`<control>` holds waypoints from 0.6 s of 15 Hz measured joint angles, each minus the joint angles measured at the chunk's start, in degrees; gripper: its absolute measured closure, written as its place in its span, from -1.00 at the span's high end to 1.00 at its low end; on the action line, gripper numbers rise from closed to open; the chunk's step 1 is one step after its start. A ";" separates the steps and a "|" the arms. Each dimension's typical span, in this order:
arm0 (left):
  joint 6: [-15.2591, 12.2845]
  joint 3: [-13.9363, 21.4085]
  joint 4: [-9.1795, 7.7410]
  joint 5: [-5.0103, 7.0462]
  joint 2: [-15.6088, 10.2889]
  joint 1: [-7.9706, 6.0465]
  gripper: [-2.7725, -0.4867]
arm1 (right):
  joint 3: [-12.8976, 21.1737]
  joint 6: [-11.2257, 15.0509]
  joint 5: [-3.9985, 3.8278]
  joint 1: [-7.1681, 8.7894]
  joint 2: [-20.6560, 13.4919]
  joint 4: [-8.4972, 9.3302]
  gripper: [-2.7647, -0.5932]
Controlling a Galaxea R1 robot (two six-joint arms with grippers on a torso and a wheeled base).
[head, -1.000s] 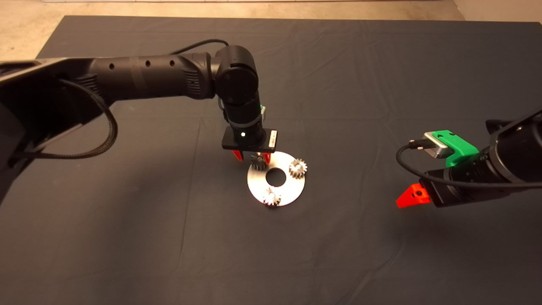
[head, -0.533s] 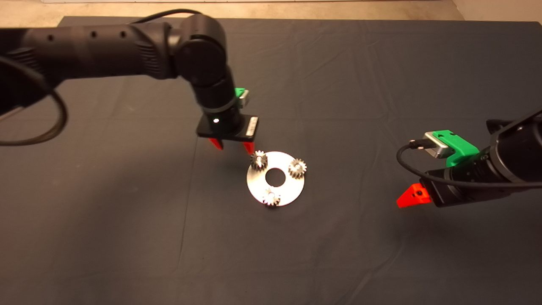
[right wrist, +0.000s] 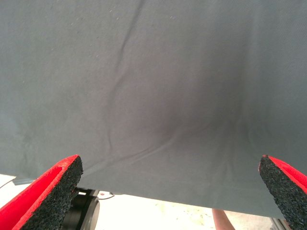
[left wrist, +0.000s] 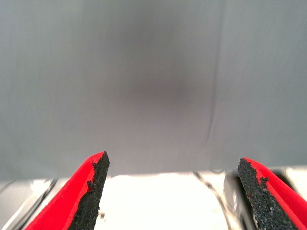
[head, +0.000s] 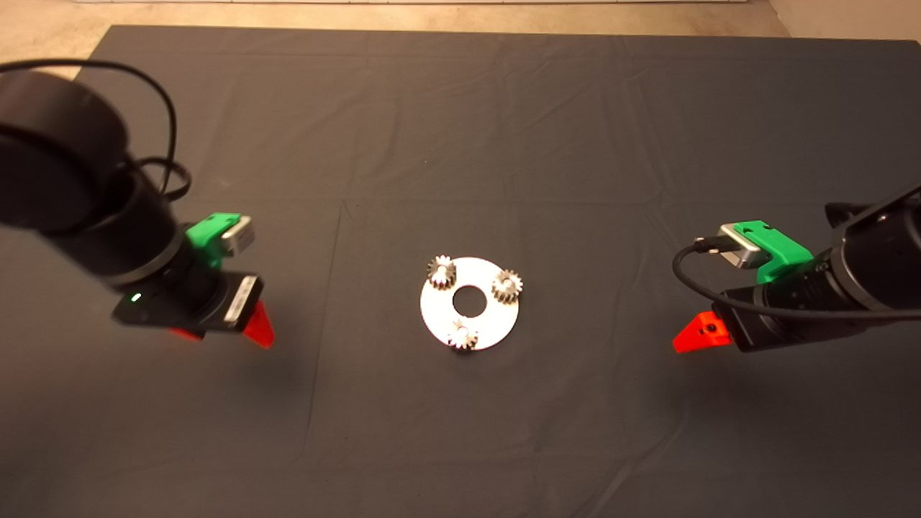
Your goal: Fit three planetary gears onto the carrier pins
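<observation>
The flat white-silver disc [head: 498, 316] lies at the mat's middle. Three planetary gears sit on it around its centre hole: one at the far left [head: 441, 272], one at the far right [head: 507, 285], one at the near edge [head: 461, 335]. The carrier pins are hidden under the gears. My left gripper [head: 223, 332] hangs well to the left of the disc, open and empty; the left wrist view [left wrist: 175, 191] shows only mat and bright floor between its fingers. My right gripper [head: 701, 336] waits far to the right of the disc, open and empty in the right wrist view [right wrist: 168, 191].
The dark mat [head: 460, 144] has creases and fold lines. Pale floor [head: 432, 14] shows beyond its far edge. Both wrist views look past the mat's near edge at bright floor.
My left gripper has let go of the far-left gear, which stays on the disc, and has drawn back to the left and nearer. The right arm has not moved.
</observation>
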 joint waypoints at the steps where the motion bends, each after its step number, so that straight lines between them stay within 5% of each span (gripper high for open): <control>1: -0.17 1.79 -0.91 0.07 -1.33 -0.20 0.23 | 0.26 0.01 -0.15 0.00 -0.02 0.01 0.99; 5: -1.71 7.72 -2.40 0.00 -5.92 -0.35 0.23 | 2.75 1.57 -0.09 0.00 -0.02 0.02 0.99; 9: -11.50 15.62 -3.21 0.00 -6.07 -0.50 0.23 | 5.44 4.57 -0.04 -0.13 0.15 0.13 0.99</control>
